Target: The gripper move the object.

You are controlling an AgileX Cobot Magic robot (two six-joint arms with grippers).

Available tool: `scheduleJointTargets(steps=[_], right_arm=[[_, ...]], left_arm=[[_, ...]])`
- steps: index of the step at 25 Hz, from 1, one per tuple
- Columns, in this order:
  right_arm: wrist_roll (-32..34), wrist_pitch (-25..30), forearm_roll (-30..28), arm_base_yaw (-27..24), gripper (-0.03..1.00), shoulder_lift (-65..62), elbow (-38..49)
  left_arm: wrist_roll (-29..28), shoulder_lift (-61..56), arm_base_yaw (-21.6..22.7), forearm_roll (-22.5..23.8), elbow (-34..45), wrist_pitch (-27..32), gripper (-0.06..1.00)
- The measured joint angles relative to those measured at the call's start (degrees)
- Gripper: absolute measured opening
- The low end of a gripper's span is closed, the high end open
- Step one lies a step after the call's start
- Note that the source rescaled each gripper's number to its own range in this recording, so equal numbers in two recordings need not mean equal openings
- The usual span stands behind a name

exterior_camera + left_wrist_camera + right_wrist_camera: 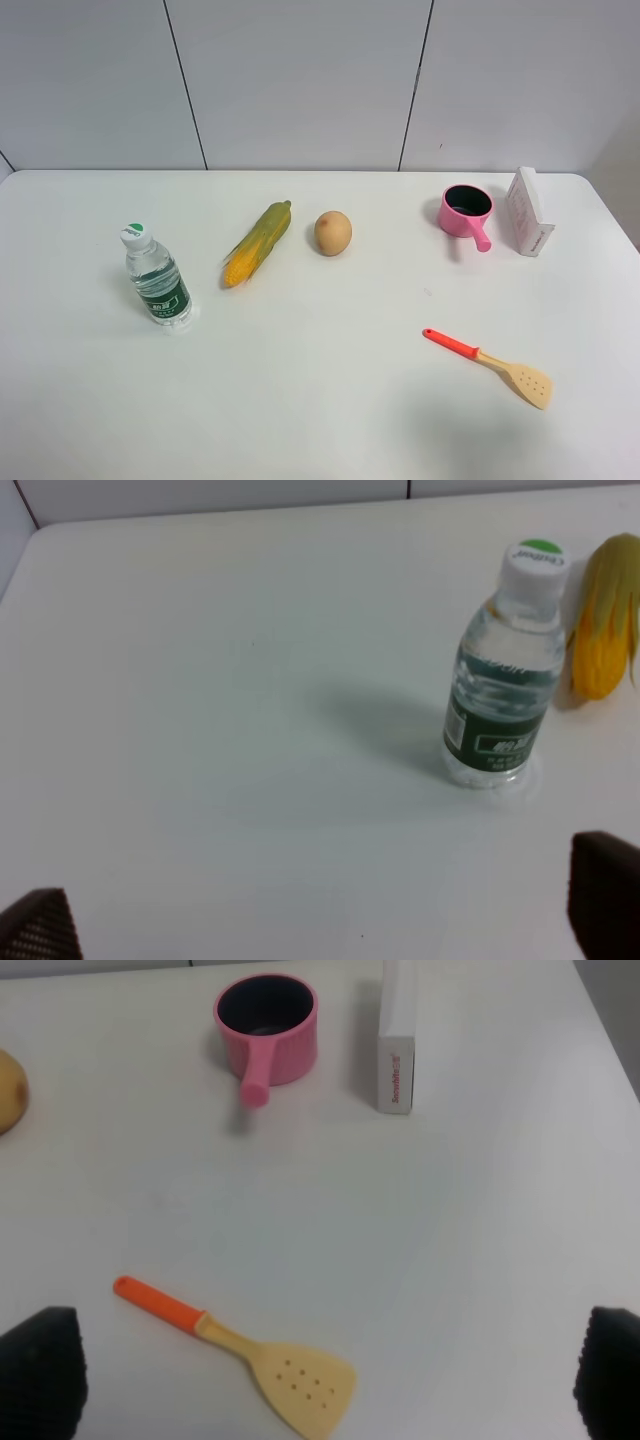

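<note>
White carton (528, 212) standing near table's (320, 400) far right edge, just right of pink pot (466, 212). Bare surface nearer; spatula (490, 366) well apart. Right gripper (330, 1390) spread wide, holding nothing; left gripper (320, 925) likewise.

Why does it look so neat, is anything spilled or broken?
Nothing stands out. The water bottle stands upright with its cap on, the white carton stands beside the pink pot, and the corn cob and spatula lie flat.
</note>
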Motion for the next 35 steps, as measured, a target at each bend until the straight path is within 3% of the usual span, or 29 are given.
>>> scheduleJointTargets(steps=[35], right_arm=[[0.0, -0.4, -1.2, 0.0, 0.98, 0.0, 0.6]], left_arm=[[0.0, 0.0, 0.0, 0.0, 0.0, 0.0, 1.00]])
